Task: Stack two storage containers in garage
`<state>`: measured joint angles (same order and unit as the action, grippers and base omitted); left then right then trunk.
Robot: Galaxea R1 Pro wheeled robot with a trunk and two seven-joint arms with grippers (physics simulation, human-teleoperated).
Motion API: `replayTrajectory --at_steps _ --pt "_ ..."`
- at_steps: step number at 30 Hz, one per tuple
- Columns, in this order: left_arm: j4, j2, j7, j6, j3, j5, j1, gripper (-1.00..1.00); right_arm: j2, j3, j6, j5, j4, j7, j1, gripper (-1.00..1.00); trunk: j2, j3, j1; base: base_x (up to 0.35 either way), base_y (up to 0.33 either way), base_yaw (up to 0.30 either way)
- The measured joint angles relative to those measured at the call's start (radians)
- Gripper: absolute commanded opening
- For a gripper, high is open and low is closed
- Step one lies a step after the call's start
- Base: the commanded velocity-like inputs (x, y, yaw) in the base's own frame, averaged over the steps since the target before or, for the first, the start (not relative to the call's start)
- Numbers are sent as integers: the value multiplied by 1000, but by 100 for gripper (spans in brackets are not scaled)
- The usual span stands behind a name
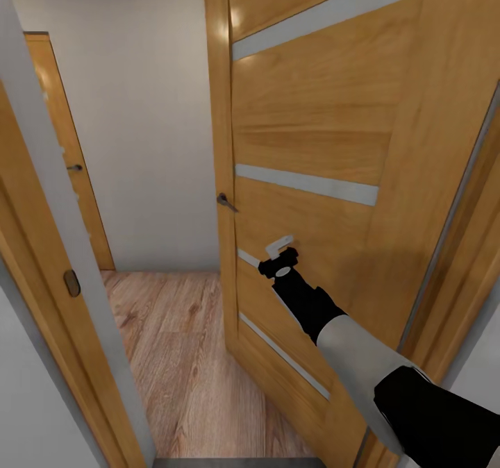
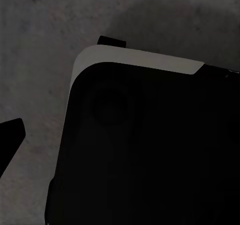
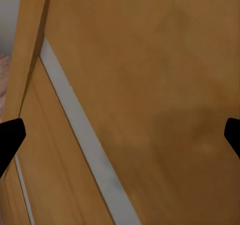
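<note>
A robot stands in a doorway facing an open wooden door [image 1: 305, 141], the landmark here. Left of the door, a grey-and-wood door frame [image 1: 66, 260] edges the view, and beyond it a second, closed wooden door [image 1: 66, 155] sits in a pale wall [image 1: 146, 121]. A light wood plank floor [image 1: 173, 343] runs between that wall and the open door. A dark lever handle [image 1: 226, 202] projects from the open door's left edge. The right arm reaches to the door's face, its right hand [image 1: 281, 249] at the panel just below the handle; in the right wrist view its fingertips [image 3: 11, 135] sit wide apart, gripping nothing, close to the door's grey inlay stripe [image 3: 82, 135]. The left wrist view shows dark grey concrete floor [image 2: 45, 30] and a black-and-white robot body part [image 2: 150, 145]; whether the left hand [image 2: 10, 135] is open cannot be told. The storage containers are nowhere visible.
</note>
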<state>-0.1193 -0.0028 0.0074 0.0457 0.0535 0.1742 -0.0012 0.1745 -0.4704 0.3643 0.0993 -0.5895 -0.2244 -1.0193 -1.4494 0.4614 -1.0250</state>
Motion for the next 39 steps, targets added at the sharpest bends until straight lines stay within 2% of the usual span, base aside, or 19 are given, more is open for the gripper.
replayTrajectory --at_steps 6,11,13,18,39 --pt "0 0 0 0 -1 0 0 100 0 0 0 0 -14 -1 0 100 0 0 0 96 0 0" --pt "0 1 0 -1 -1 1 0 100 0 0 1 -1 -29 -1 0 100 0 0 1 264 0 0" --pt "0 1 0 -1 -1 1 -1 100 0 -1 -2 -18 -30 8 1 100 0 0 1 302 0 0" --pt "0 1 0 0 -1 1 0 100 0 0 -1 -11 -31 4 0 100 0 0 1 302 0 0" --pt "0 2 0 0 0 2 0 100 0 9 6 -5 -19 -58 0 100 0 0 0 224 0 0"
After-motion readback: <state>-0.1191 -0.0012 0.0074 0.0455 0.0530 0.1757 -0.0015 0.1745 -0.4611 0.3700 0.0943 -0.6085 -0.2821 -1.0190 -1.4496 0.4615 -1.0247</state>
